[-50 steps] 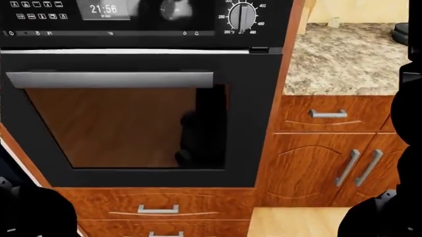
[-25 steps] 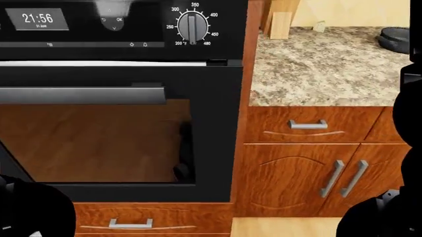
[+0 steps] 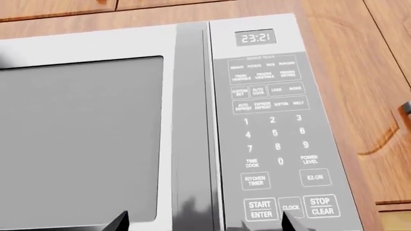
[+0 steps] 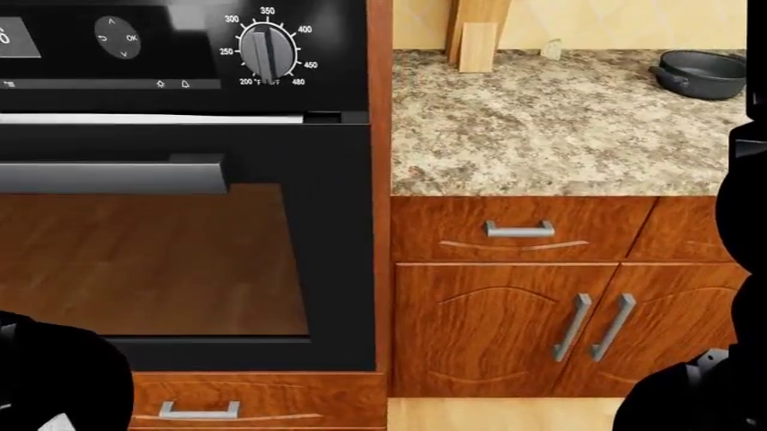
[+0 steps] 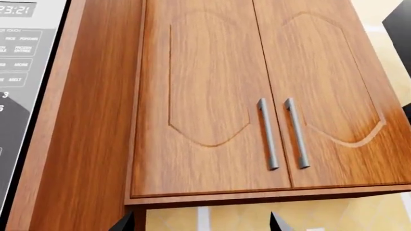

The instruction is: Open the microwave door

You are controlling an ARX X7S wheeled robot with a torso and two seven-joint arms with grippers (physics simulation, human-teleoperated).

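Note:
The microwave fills the left wrist view, its door shut. The door has a grey window, and a vertical silver handle strip runs beside the keypad panel. My left gripper is open in front of the door's lower part. One fingertip shows over the window corner and the other over the CLOCK key, with nothing between them. My right gripper is open and empty below a wooden wall cabinet. The microwave's panel edge shows beside that cabinet. The microwave is outside the head view.
The head view shows a black built-in oven with a silver handle. To its right are a speckled countertop, a drawer and two cabinet doors. A dark pan sits at the back right. Dark arm parts fill both lower corners.
The head view has swung right: the oven has slid left in the picture, more countertop shows, and the pan has come fully into sight.

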